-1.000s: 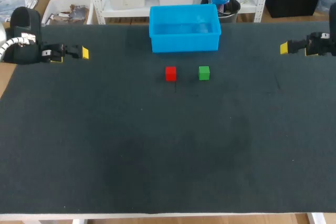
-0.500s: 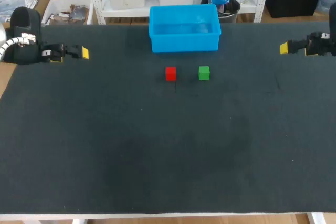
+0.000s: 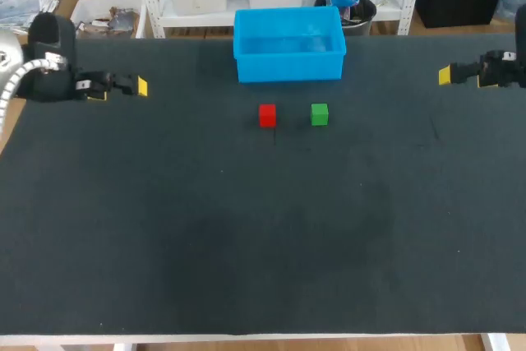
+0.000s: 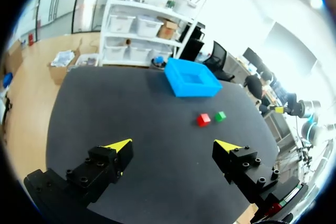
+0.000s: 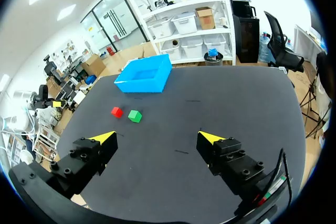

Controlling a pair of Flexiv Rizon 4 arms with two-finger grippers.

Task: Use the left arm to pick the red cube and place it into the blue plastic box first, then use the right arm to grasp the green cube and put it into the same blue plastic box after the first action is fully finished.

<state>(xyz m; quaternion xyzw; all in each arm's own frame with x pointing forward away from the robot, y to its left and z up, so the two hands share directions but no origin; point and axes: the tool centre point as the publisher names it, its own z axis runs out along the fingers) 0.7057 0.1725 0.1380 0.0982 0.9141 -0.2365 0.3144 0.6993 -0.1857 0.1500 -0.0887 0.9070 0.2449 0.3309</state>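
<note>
The red cube (image 3: 267, 115) sits on the dark table just in front of the blue plastic box (image 3: 288, 43), with the green cube (image 3: 320, 114) a short way to its right. My left gripper (image 3: 140, 86) hovers open and empty at the table's far left, well away from the cubes. At the far right my right gripper (image 3: 445, 76) is open and empty too. From the left wrist, the red cube (image 4: 203, 119), green cube (image 4: 220, 115) and box (image 4: 192, 78) lie far ahead of the open gripper (image 4: 175, 146). The right wrist view shows the gripper (image 5: 156, 139) open, the red cube (image 5: 116, 112), green cube (image 5: 135, 116) and box (image 5: 145, 74) far ahead.
The table (image 3: 263, 228) is covered by a dark mat, with a wide bare stretch in front of the cubes. The blue box stands at the far edge, its inside showing nothing.
My left gripper has shifted a little to the right, toward the cubes. The right arm and both cubes have stayed put.
</note>
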